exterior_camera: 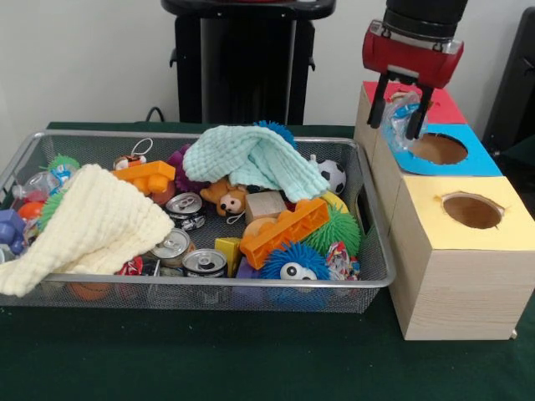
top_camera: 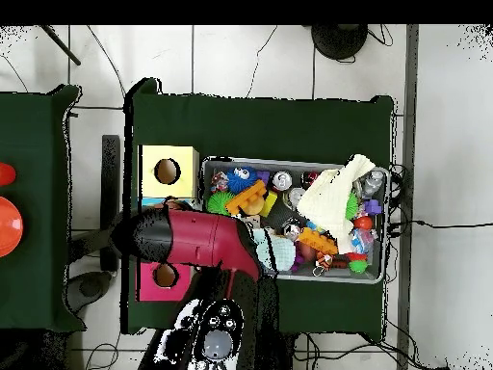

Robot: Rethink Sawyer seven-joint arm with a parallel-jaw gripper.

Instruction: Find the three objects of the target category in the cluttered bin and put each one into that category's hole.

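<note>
In the front view my red gripper [exterior_camera: 403, 113] hangs at the right, over the near-left rim of the blue-topped box's hole [exterior_camera: 439, 149]. Its black fingers [exterior_camera: 376, 109] are shut on a crumpled clear plastic wrapper with blue print [exterior_camera: 405, 119], which dangles just above the blue top. The wire mesh bin [exterior_camera: 368, 280] to the left holds mixed clutter. Another crumpled clear plastic piece [exterior_camera: 42, 182] lies at its far-left corner. In the overhead view the red arm [top_camera: 193, 239] covers the gripper and the blue box.
A red-topped box [exterior_camera: 445, 107] stands behind the blue one and a yellow-topped box with a hole [exterior_camera: 472, 210] in front. The bin contains a yellow cloth [exterior_camera: 92, 225], a mint cloth [exterior_camera: 251, 159], cans [exterior_camera: 205, 262], an orange brick [exterior_camera: 284, 230] and spiky balls [exterior_camera: 292, 266].
</note>
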